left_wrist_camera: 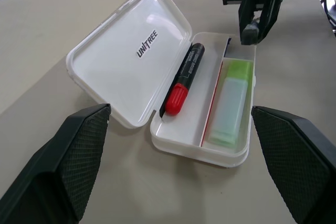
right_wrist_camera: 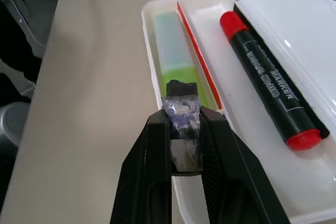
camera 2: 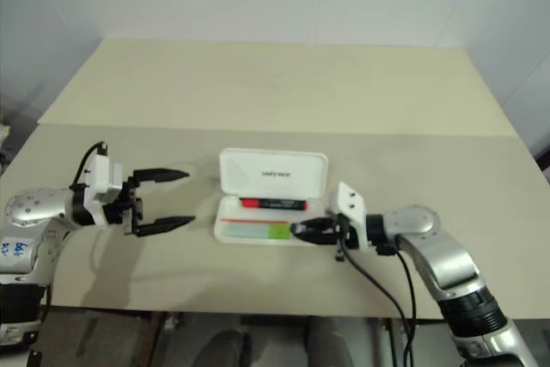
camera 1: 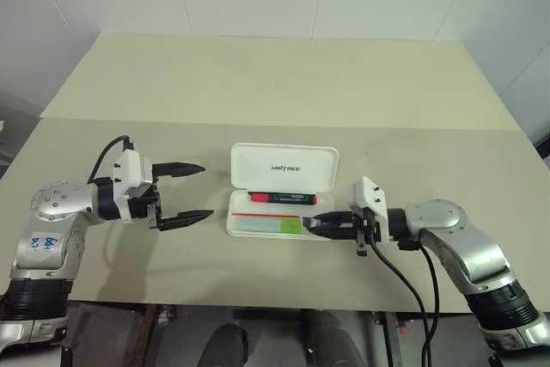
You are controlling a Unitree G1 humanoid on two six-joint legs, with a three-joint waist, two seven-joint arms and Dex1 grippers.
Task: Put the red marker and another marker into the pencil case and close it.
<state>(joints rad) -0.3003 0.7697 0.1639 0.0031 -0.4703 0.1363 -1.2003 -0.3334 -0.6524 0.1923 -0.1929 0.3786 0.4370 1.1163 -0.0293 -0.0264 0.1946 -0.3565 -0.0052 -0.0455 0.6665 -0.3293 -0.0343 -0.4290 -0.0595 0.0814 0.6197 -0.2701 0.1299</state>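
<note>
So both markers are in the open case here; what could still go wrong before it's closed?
1. The right gripper holds a small object at the case's right end, over the green marker's cap; moving off, it may nudge the marker or the case.
2. The lid stands open behind the tray. The left gripper is open and apart from the case; a push from one side may slide the light case rather than fold the lid.
3. The red marker lies by the hinge and may block the lid if it shifts.
</note>
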